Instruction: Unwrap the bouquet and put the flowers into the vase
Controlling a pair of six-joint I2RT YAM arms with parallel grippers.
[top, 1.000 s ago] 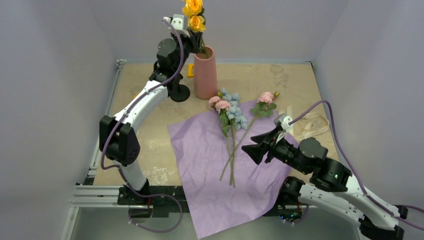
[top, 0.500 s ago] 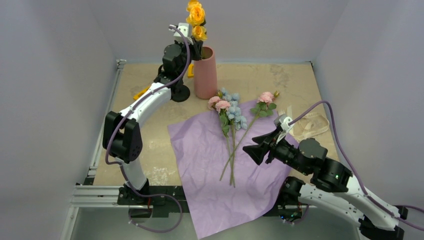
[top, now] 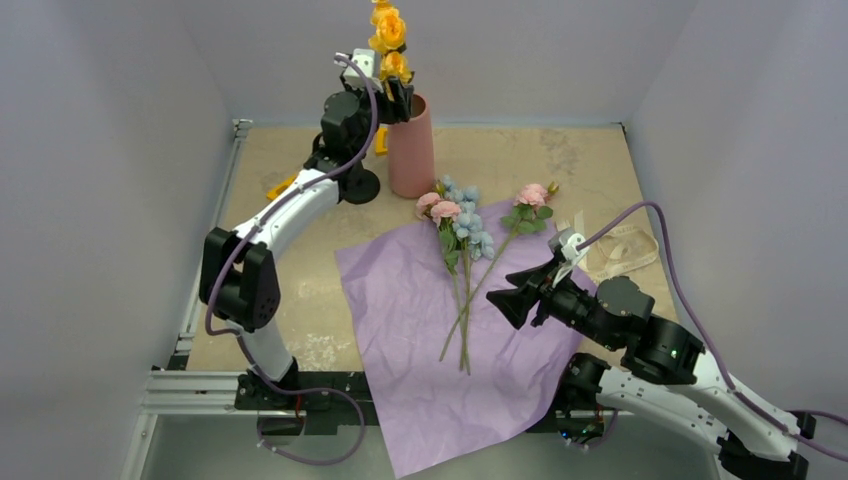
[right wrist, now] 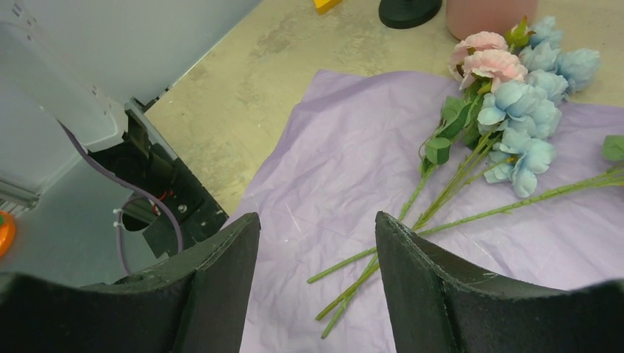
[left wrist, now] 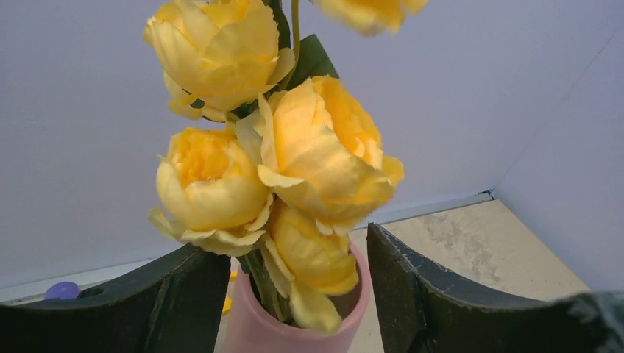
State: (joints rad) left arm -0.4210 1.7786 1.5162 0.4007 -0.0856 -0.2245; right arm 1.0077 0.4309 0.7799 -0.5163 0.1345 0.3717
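Note:
The salmon-pink vase (top: 411,150) stands at the back of the table with yellow flowers (top: 388,30) upright in it. My left gripper (top: 400,97) hovers at its rim, open. In the left wrist view the jaws stand apart on either side of the vase (left wrist: 246,331), clear of the yellow flowers (left wrist: 316,154). Pink and pale-blue flowers (top: 460,225) and one pink flower (top: 532,195) lie on the flat lilac paper (top: 420,330). My right gripper (top: 510,295) hangs open and empty above the paper (right wrist: 353,162), near the stem ends (right wrist: 441,213).
A black stand (top: 358,185) sits just left of the vase, with yellow pieces (top: 281,185) near it. The cream ribbon (top: 620,250) lies to the right of the paper. Grey walls close in the table on three sides.
My left gripper has opened and let go of the yellow flowers, which now stand in the vase, slightly lower. The right arm has not moved.

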